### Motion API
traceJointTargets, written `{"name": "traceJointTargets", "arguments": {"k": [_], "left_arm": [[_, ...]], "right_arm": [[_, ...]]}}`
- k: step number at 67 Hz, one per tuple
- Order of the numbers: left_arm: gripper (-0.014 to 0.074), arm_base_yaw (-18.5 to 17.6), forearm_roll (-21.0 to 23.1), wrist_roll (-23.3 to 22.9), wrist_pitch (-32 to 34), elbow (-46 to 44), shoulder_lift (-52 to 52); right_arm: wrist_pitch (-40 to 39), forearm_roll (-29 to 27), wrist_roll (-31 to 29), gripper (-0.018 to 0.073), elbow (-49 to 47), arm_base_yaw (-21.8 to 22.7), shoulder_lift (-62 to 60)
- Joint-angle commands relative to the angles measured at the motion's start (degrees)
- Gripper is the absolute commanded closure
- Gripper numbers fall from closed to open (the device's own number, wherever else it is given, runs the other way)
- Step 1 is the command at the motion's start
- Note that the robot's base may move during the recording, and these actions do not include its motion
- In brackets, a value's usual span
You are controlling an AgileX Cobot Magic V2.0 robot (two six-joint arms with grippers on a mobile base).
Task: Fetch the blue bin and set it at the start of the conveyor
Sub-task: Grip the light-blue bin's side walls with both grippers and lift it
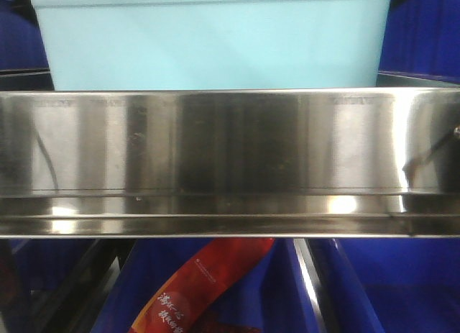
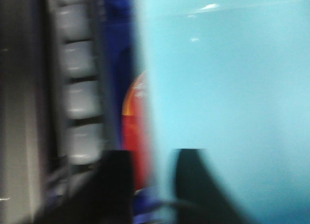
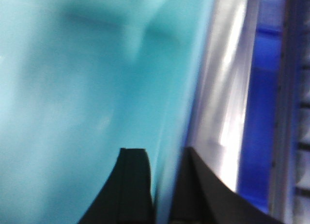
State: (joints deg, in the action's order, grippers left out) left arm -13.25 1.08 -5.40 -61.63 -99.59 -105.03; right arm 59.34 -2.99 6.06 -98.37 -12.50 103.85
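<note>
Blue bin (image 1: 215, 45) is seen in the front view standing level on a shelf, directly behind a shiny steel rail (image 1: 230, 153) that hides its lower part. Its pale, smooth wall fills the upper middle of that view. Dark blue crates (image 1: 424, 31) are seen on both sides of it and on the level below, where a red packet (image 1: 205, 286) with white lettering lies.

In the left wrist view, which is strongly blurred, the left hand (image 2: 152, 156) is set over the bin's end wall: one dark finger is outside the wall and the other is inside the bin. The gap between them is narrow, and a sliver of red and dark blue shows between the outer finger and the wall. Whether the wall is actually pinched cannot be told through the blur.

In the right wrist view the right hand (image 3: 162, 154) is placed over the opposite wall in the same way. Its fingers (image 3: 133, 185) are drawn narrow, and the gap is filled entirely by the wall, so the bin appears to be gripped. The steel rail is seen just beside the outer finger.
</note>
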Motion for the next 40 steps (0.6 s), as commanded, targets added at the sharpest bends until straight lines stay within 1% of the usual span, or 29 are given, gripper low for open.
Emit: {"name": "traceJointTargets", "arguments": {"k": [1, 14, 22, 40], "left_arm": [[0.0708, 0.4, -1.5, 0.2, -0.2, -0.5, 0.4], [0.0708, 0.4, -1.1, 0.2, -1.4, -0.5, 0.9], [0.0708, 0.2, -1.1, 0.2, -3.3, -0.5, 3.1], [0.0708, -1.2, -1.1, 0.2, -2.9, -0.5, 14.3]], "right_arm": [[0.1, 1.7, -0.7, 0.0711, -0.5, 0.2, -0.4], [0.9, 1.9, -0.7, 0.0711, -0.5, 0.2, -1.2], [1.7, 1.9, -0.7, 0.0711, -0.5, 0.2, -3.1], [2.5, 1.9, -0.7, 0.0711, -0.5, -0.4, -13.1]]}}
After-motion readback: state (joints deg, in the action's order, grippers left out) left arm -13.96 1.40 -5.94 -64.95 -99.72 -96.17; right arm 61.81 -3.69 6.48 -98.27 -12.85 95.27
